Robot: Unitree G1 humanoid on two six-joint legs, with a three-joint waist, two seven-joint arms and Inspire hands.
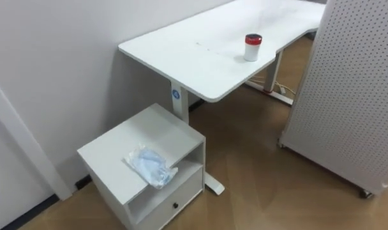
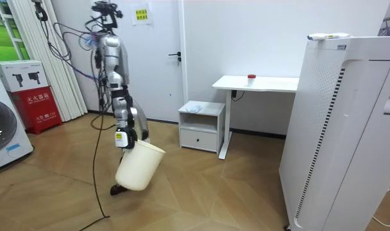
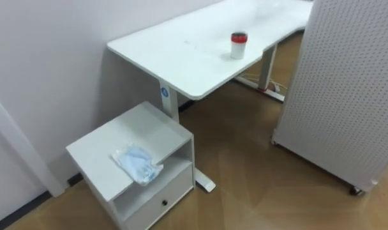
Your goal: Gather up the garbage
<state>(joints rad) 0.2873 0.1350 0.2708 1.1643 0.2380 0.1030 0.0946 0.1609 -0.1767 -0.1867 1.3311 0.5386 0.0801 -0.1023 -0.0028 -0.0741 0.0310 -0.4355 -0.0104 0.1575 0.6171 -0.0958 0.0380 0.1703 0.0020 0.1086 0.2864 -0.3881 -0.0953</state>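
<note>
A crumpled pale blue and white wad of garbage [image 1: 150, 166] lies on top of a low white cabinet [image 1: 111, 153], near its front edge above the open shelf. In the room view I stand on the wood floor about a metre to the room view's left of that cabinet [image 2: 201, 125]. A cream waste bin [image 2: 139, 167] hangs tilted at knee height from my right hand [image 2: 122, 138], which grips its rim. My left arm shows just behind it, with the hand hidden.
A white desk [image 1: 200, 57] stands beside the cabinet against the wall, with a small white container with a red lid [image 1: 253, 47] on it. A white perforated panel on castors [image 1: 347, 96] stands to the right. Bare wood floor lies between them.
</note>
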